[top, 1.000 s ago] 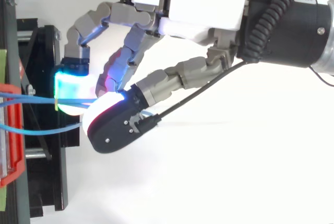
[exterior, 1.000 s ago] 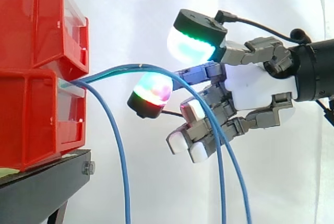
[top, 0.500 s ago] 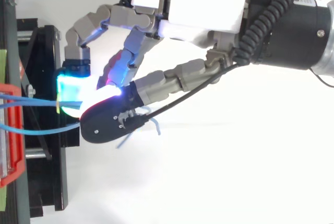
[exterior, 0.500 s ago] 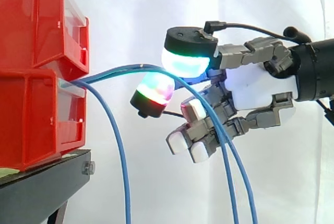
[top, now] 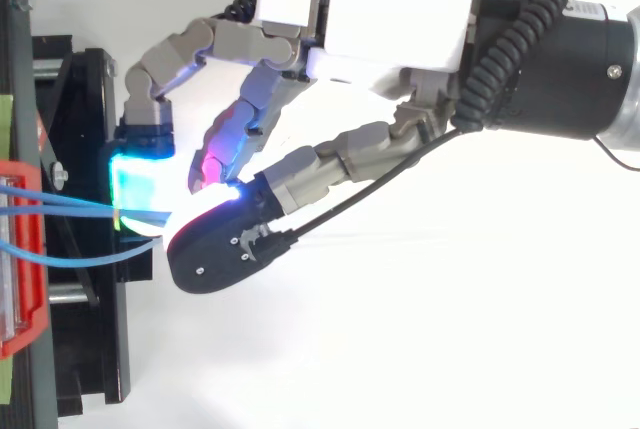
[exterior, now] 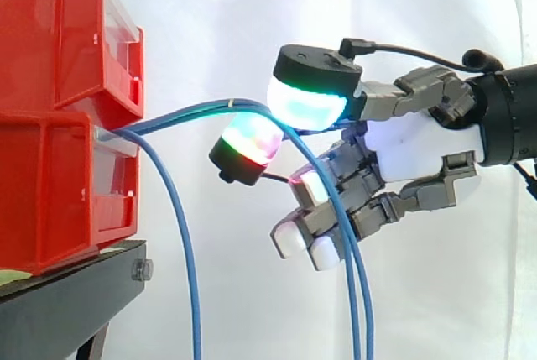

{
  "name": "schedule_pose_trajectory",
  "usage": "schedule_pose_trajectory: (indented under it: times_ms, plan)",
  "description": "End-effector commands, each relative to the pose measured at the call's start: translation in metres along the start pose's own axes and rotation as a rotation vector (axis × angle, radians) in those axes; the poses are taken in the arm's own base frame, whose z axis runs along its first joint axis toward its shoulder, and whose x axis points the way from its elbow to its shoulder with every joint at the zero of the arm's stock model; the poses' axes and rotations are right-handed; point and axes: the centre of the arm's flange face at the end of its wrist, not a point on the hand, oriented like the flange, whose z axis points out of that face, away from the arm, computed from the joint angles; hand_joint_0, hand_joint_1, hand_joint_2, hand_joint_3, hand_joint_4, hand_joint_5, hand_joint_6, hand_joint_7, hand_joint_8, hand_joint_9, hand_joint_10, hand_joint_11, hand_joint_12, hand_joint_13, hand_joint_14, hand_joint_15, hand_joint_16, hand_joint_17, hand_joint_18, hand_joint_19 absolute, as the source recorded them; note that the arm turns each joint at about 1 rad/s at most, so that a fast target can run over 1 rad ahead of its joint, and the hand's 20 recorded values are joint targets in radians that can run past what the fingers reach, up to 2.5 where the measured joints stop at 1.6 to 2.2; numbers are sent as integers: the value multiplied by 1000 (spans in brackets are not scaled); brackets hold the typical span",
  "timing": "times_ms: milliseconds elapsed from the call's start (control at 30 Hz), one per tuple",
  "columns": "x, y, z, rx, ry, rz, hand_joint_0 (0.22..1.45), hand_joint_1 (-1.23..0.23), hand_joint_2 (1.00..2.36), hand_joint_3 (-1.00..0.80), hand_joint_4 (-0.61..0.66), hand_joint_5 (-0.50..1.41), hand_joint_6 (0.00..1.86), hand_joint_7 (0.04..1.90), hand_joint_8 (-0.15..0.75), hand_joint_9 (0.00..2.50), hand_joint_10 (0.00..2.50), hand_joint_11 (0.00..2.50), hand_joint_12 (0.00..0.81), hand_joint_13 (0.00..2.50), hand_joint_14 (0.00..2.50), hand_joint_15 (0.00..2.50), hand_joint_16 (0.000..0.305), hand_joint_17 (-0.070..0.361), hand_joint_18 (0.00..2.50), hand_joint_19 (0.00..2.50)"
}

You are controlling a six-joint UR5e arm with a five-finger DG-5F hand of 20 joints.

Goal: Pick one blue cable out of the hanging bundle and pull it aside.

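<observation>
Hand (exterior: pixel 411 138) pinches cable (exterior: pixel 186 112) (from bin (exterior: pixel 59 192)).

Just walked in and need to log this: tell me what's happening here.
The robot's hand is at the blue cables that arc out of the lower red bin, at the top of their arc. Two of them hang down across the hand, one nearer the bin. The two run side by side, neither drawn off alone.

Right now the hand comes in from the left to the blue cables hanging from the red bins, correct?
No. The side view shows that the hand comes in from the right, not the left; it is at the blue cables hanging from the red bins.
</observation>
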Motion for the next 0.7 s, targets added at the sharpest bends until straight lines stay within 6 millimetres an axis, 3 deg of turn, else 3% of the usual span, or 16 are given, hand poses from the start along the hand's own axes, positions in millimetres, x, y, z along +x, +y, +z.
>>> schedule_pose_trajectory:
  times_ms: [0,167,333,433,533,667]
  plan:
    - [0,0,0,1,1,0,799,-890,1002,-481,-374,-141,963,1100,183,1080,24,666,234,821,19,468,39,88,723,495]
    - [0,0,0,1,3,1,784,-903,1000,-500,-362,-138,968,1091,184,1092,23,663,233,830,20,457,38,86,738,485]
    - [0,0,0,1,3,4,733,-894,1000,-500,-265,-126,964,1038,191,1118,24,669,231,842,21,464,38,87,750,493]
    - [0,0,0,1,3,3,660,-838,1000,-500,-179,-111,952,980,197,1162,23,672,233,857,20,468,39,88,750,521]
    - [0,0,0,1,3,0,609,-765,1000,-500,-177,-106,953,825,182,1209,22,669,231,872,20,484,40,90,750,545]
    - [1,-1,0,2,3,-1,572,-683,1001,-490,-191,-84,896,902,187,1274,23,599,223,874,19,466,41,92,747,550]
